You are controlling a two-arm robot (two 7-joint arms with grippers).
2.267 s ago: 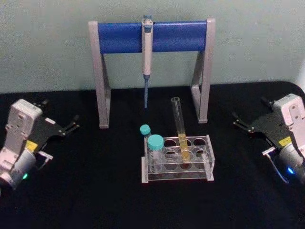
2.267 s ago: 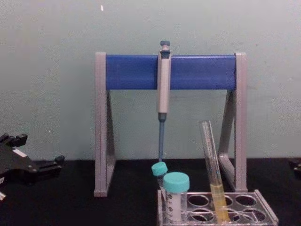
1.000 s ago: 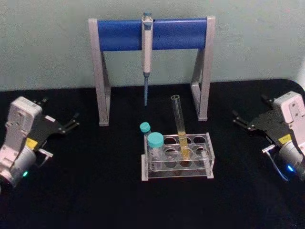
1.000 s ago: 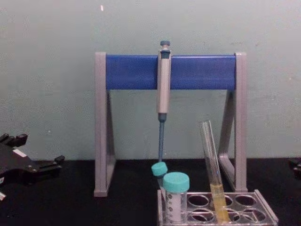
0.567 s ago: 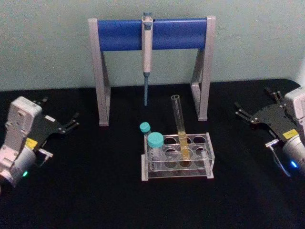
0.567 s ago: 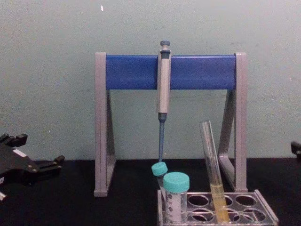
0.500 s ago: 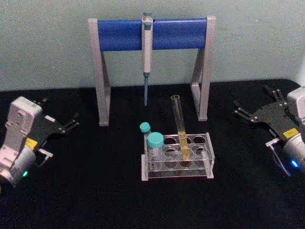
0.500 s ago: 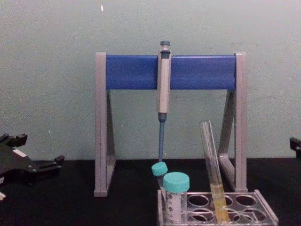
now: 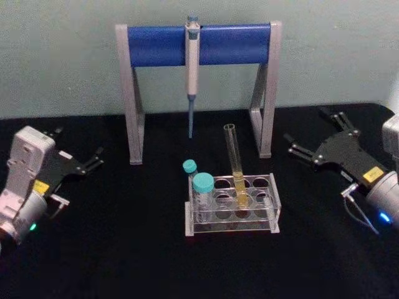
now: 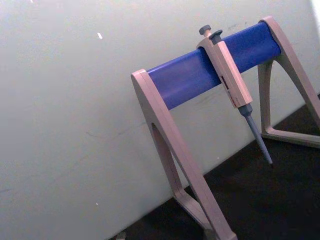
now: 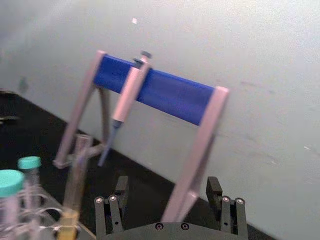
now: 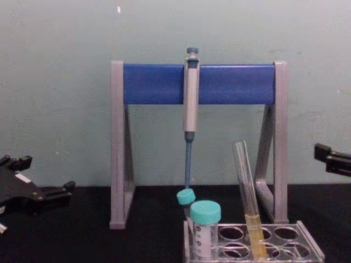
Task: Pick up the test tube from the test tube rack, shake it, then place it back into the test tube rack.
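Main change vs. half a sec ago: the R gripper (image 9: 305,124) has come in toward the rack (image 9: 230,227). Earlier we saw it farther out to the rack's right. Now it hangs clearly closer to the rack's right end, though still well apart from it & somewhat behind its back row. In the chest view one of its fingers pokes further in than before, up & to the right of the rack. Its fingers (image 11: 107,217) stand wide apart w/ nothing btwn them.

The tube (image 9: 235,163) hasn't moved. It stands in the rack, 3rd column counting from the rack's left end; which row, we can't tell. It leans, open top tipped toward the rack's left end, w/ yellow liquid in its lower part. No gripper touches it.

Two capped tubes (image 9: 202,184) sit at the rack's left end, one in front of the other, same as before.

L gripper (image 9: 79,144): well off to the rack's left, fingers apart & empty. We see no shift there vs. earlier.

Behind the rack is the stand (image 9: 134,93), w/ the pipette (image 9: 192,68) hung on its blue bar, approx. in line w/ the rack's left end. Both are unchanged.
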